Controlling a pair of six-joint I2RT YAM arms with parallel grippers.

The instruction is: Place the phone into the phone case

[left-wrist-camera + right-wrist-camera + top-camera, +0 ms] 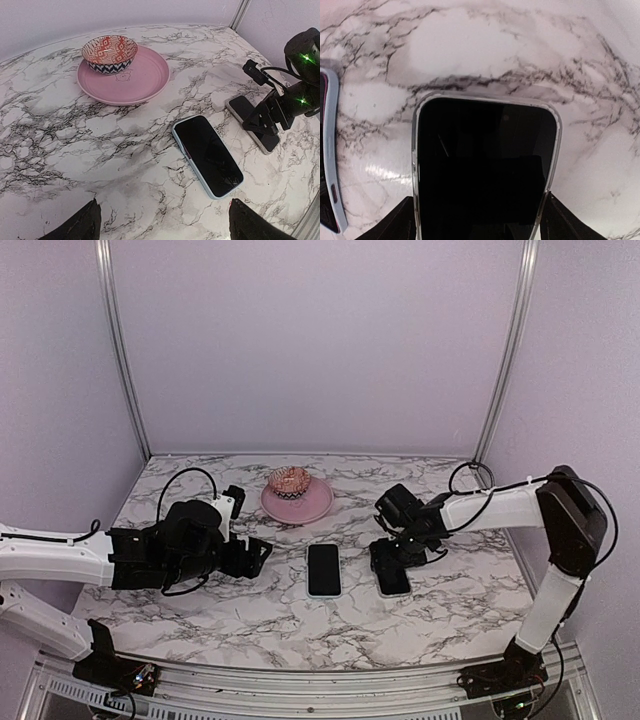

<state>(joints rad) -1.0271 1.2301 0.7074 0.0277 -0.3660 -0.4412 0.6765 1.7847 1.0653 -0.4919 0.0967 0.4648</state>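
The phone point(485, 165), with a black screen, lies flat on the marble table point(200, 620) inside the clear phone case point(413, 150), whose see-through rim shows around it. It is at the right in the top view point(393, 582) and the left wrist view point(239, 106). My right gripper point(477, 217) points down over it, and its fingers point(395, 222) sit against the case's two long edges with no gap visible. My left gripper point(167, 227) is open and empty, high over bare table to the left point(255, 556).
A second black-screened phone with a pale grey-blue rim point(323, 570) lies left of the cased one, also in the left wrist view point(207, 155). A pink plate point(322, 502) holding a patterned bowl point(289, 480) stands behind it. Walls enclose the table.
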